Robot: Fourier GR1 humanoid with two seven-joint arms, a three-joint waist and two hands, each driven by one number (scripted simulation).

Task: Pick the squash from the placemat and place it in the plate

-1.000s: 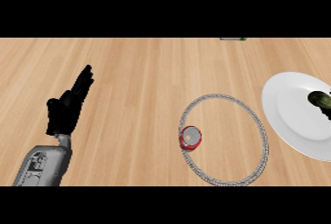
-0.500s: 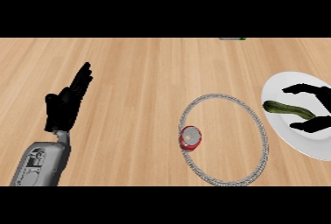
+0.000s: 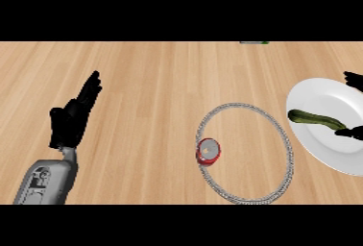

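Squash point(image 3: 310, 117) lying in plate point(image 3: 319, 156); placing looks done. Right hand point(image 3: 349, 133) at plate's rim, fingers spread; only retreat remains. Left hand point(image 3: 71, 120) well away from plate, fingers straight together.

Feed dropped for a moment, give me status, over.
Left hand open, resting at left. Right hand mostly off right edge, beside squash. Squash lies on plate. Red can on placemat, not in the way.

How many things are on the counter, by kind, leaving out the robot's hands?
Plate: 1
Squash: 1
Red can: 1
Round placemat: 1
Cut-off greenish thing at the far edge: 1
Total: 5
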